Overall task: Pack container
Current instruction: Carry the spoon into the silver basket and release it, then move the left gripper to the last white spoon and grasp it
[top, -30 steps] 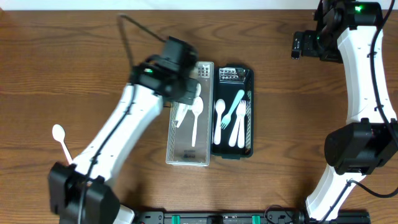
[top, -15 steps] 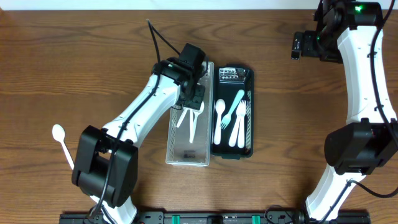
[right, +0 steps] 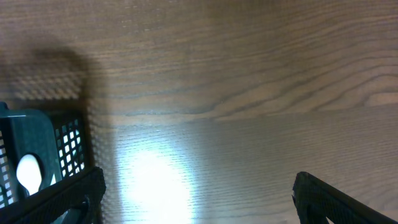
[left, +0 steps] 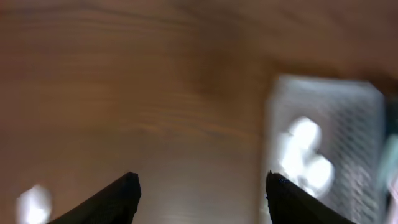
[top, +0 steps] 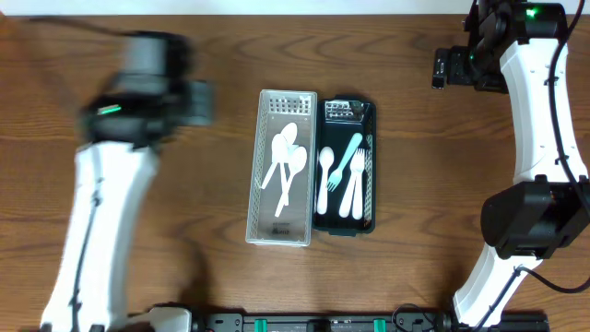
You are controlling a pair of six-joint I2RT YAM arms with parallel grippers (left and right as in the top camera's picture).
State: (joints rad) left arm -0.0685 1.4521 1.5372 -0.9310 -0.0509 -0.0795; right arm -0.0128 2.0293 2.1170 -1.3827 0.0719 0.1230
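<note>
A clear mesh container (top: 261, 212) in mid-table holds white spoons (top: 286, 161). Touching its right side, a black mesh tray (top: 371, 198) carries a white spoon (top: 324, 169), white forks (top: 352, 189) and a teal fork (top: 348, 153). My left gripper (top: 199, 101) is blurred, up and to the left of the container. In the left wrist view this gripper (left: 202, 190) is open and empty over bare wood, with the container (left: 360, 118) at the right. My right gripper (top: 441, 67) is at the far right back. In the right wrist view the right gripper (right: 199, 193) is open and empty.
A blurred white shape (left: 34, 202) lies on the wood at the lower left of the left wrist view. A corner of the black tray (right: 68, 146) with a white spoon (right: 28, 171) shows beside my right gripper's left finger (right: 74, 196). The right arm's base (top: 530, 221) stands at the table's right.
The left gripper opened and left a white spoon in the clear container, then swung quickly away to the left. The right arm has not moved.
</note>
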